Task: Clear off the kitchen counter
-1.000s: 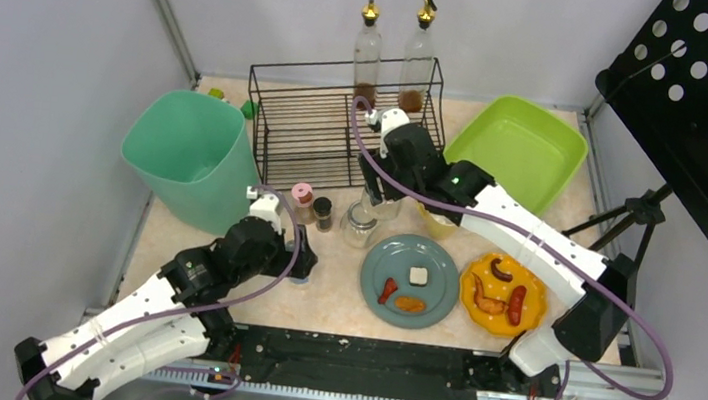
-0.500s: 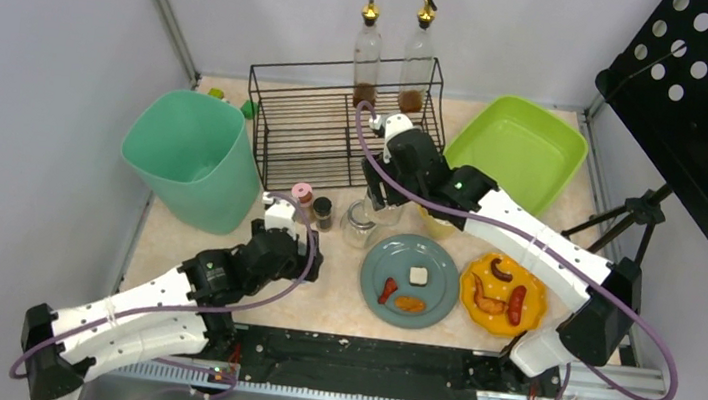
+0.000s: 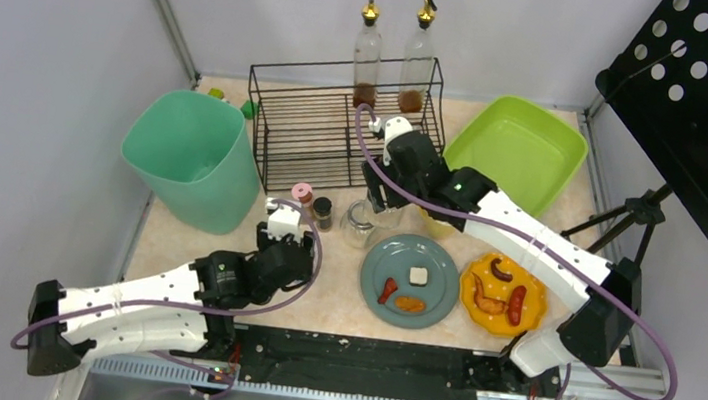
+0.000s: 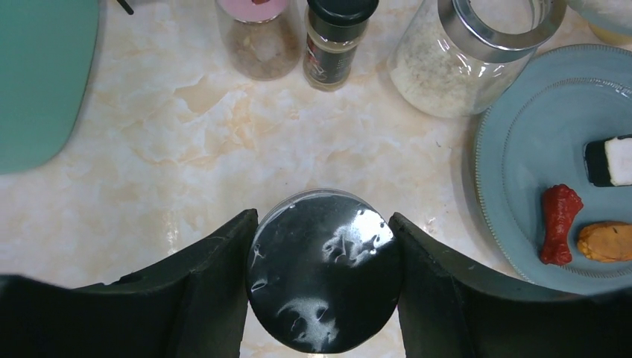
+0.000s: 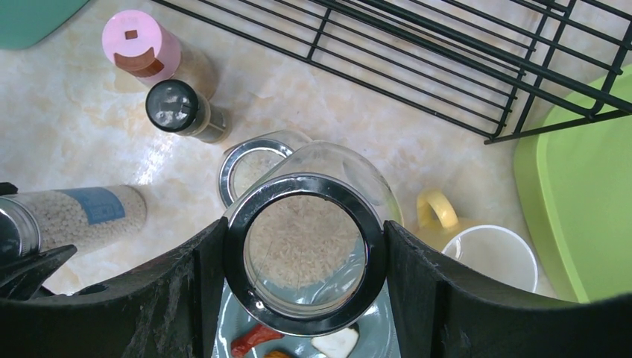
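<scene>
The clearing looks barely begun. The counter [image 3: 338, 304] fills the middle of the top view and carries nearly everything: two food plates at lower right, shakers and jars at centre, a green bin [image 3: 194, 157] at left, the rack [image 3: 308, 124] at upper centre and a lime tub [image 3: 517, 148] at upper right.

The step in hand is pickup, one container per arm. In the left wrist view the left gripper [image 4: 322, 246] has its jaws pressed on both sides of a dark-capped bottle [image 4: 324, 291] at lower centre. It looks like a firm grip, though I cannot tell whether the bottle has left the counter. In the right wrist view the right gripper [image 5: 304, 227] is clamped on a steel-rimmed jar [image 5: 305, 261] of pale grains. The jar overlaps a second jar [image 5: 257, 164] and the blue plate [image 3: 438, 270] beneath it, so it seems lifted.

Next, each arm likely needs a straight rise before any sideways travel. The pink-lid shaker [image 5: 141, 41] and black-lid shaker [image 5: 173, 104] stand near the left grip, toward the top of its frame, so a slanted pull could knock them. The right jar has a lid with a clear window but should stay level on its way to the rack — probably its shelf — so nothing spills.
</scene>
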